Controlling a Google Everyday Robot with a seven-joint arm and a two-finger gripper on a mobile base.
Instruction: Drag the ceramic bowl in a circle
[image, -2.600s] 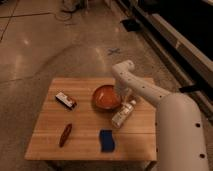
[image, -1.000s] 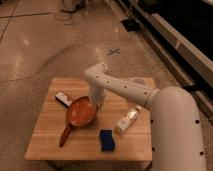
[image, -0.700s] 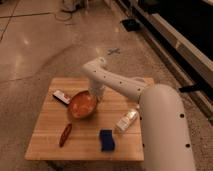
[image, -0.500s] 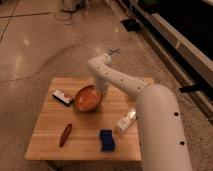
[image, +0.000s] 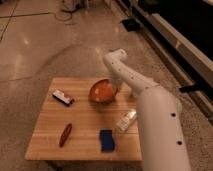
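The ceramic bowl (image: 102, 91), orange-red and glossy, sits tilted near the back middle of the wooden table (image: 47, 145). My gripper (image: 116, 86) is at the bowl's right rim, shut on it, at the end of the white arm that reaches over the table's right side and bends down from above. The rim under the gripper is hidden.
A white and dark packet (image: 63, 97) lies left of the bowl. A reddish-brown stick-shaped item (image: 66, 134) lies near the front left. A blue block (image: 106, 140) sits at the front edge and a pale bottle (image: 126, 120) lies on the right. Polished floor surrounds the table.
The bowl has travelled with the gripper from the table's left middle toward the back and right, and it now sits tilted.
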